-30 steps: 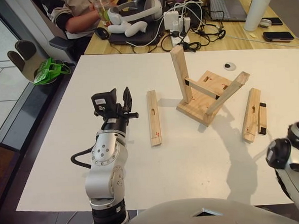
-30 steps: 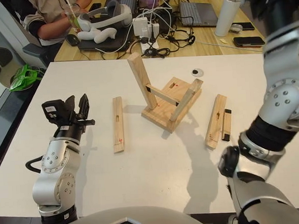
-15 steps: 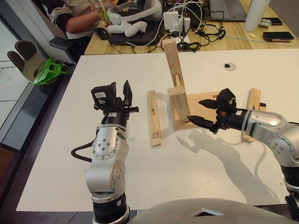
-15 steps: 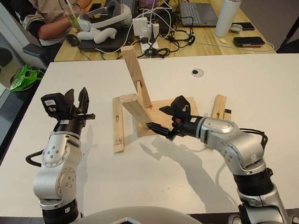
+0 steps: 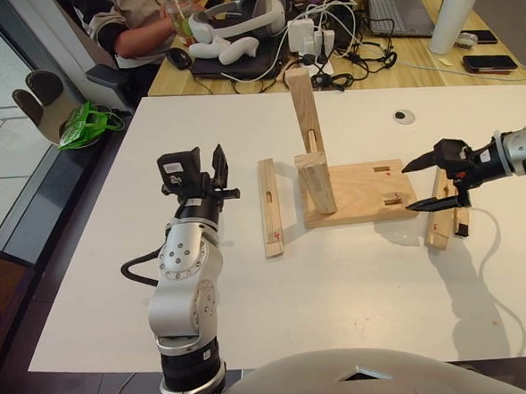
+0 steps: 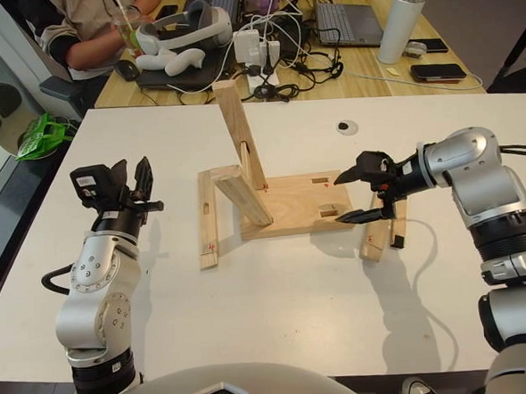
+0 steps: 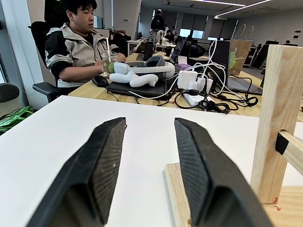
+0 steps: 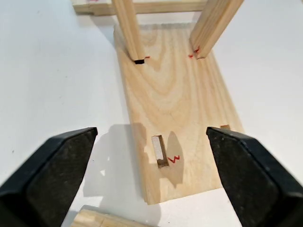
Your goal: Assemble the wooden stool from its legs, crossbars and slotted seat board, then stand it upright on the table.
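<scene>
The slotted seat board (image 5: 361, 194) lies flat on the white table, with two legs standing in it: a tall one (image 5: 304, 114) and a nearer one (image 5: 316, 181). A crossbar (image 7: 290, 145) joins them. One loose leg (image 5: 270, 205) lies left of the board. Another loose leg (image 5: 442, 211) and a short crossbar (image 5: 461, 213) lie to its right. My right gripper (image 5: 407, 188) hovers open at the board's right end, over an empty slot (image 8: 160, 151), holding nothing. My left gripper (image 5: 217, 170) stands open and empty left of the loose leg.
A small dark disc (image 5: 405, 116) lies on the table behind the board. The desk beyond the far edge carries a headset (image 5: 235, 25), cables (image 5: 325, 41), a laptop and a tumbler (image 5: 453, 16). Bare tabletop (image 5: 340, 290) lies in front.
The leg-and-board assembly was turned from askew to square in about the same place. My right gripper then drew back from it to the right, open. The left gripper hardly moved.
</scene>
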Robot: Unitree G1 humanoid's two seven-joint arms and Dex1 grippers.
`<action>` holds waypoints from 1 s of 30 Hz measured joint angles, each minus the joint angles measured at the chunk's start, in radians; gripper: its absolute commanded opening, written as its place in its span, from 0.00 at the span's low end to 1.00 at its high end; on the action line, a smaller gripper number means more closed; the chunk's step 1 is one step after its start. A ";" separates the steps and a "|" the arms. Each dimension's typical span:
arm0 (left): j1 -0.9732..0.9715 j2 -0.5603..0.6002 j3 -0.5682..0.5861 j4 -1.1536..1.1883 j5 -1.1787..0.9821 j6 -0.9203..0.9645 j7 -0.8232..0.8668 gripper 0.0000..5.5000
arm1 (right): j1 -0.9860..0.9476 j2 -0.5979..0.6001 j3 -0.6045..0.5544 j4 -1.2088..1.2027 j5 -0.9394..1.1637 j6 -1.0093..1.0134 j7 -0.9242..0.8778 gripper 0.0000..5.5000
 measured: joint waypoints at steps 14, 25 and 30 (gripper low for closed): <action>-0.016 -0.038 -0.041 -0.018 0.026 0.004 0.047 0.35 | -0.033 -0.013 0.159 0.124 0.015 -0.121 0.080 0.78; 0.057 -0.084 -0.143 -0.025 0.087 -0.076 0.154 0.35 | -0.091 0.056 0.153 0.325 -0.089 -0.222 0.090 0.78; 0.068 -0.083 -0.182 -0.024 0.095 -0.095 0.191 0.35 | -0.142 0.182 0.116 0.433 -0.126 -0.239 0.022 0.78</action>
